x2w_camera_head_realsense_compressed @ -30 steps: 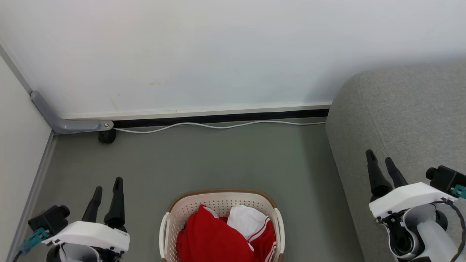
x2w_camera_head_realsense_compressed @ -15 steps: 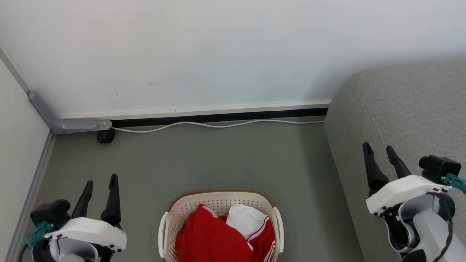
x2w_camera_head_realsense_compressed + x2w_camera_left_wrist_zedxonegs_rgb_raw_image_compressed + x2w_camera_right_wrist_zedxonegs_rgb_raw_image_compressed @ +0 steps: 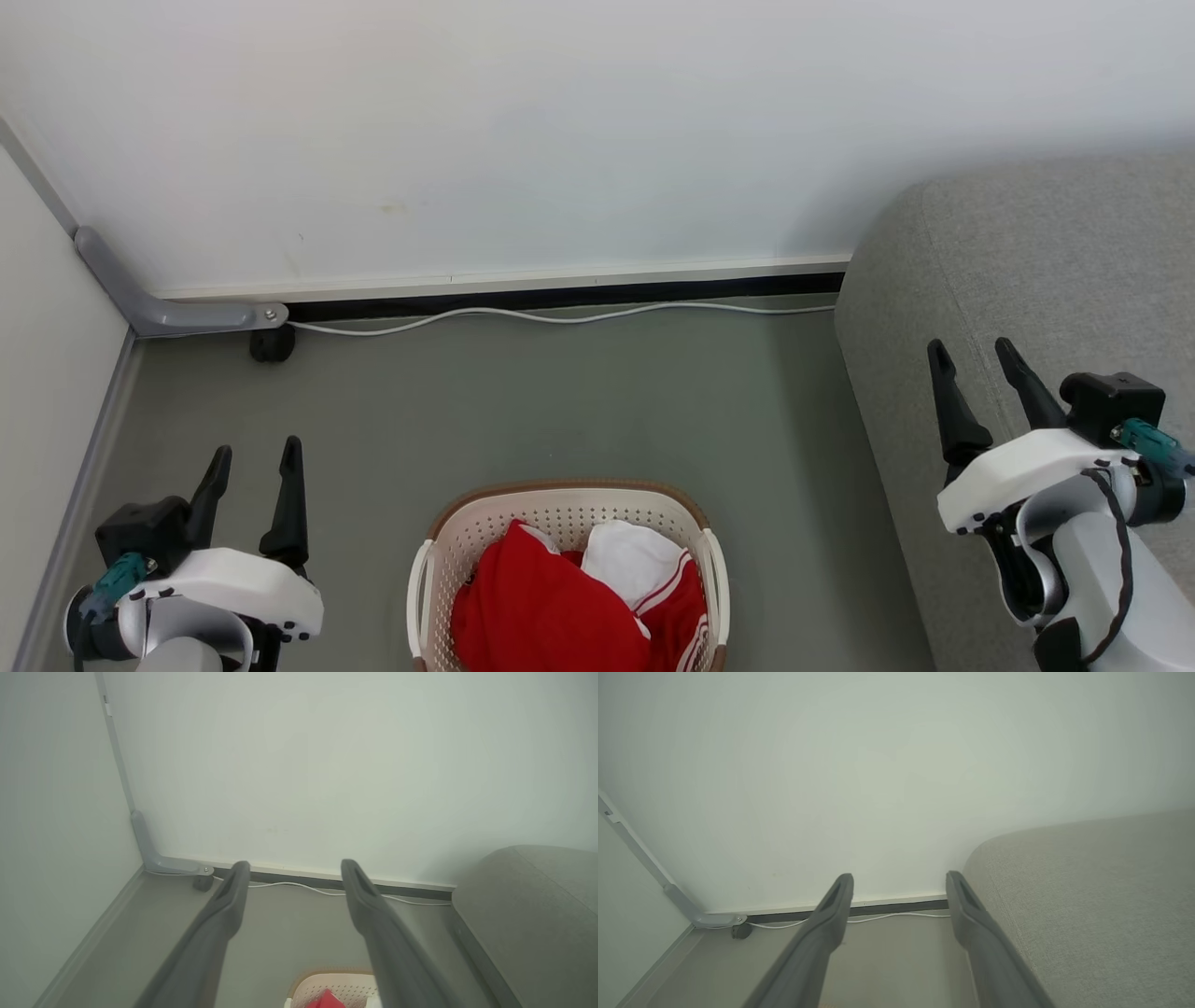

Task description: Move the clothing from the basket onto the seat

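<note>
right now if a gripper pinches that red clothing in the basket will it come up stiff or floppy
The clothing lies crumpled in folds, so it will probably hang limp. Red and white parts overlap, so one may drag another. The perforated basket looks light and might shift.

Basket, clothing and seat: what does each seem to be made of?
Basket: looks like moulded plastic, cream and matte, with rows of small holes; the material of its brown rim is unclear.
Clothing: soft red and white fabric, smooth and crumpled into folds, probably synthetic sportswear.
Seat: grey woven upholstery with a fine fleck and a visible seam.
</note>
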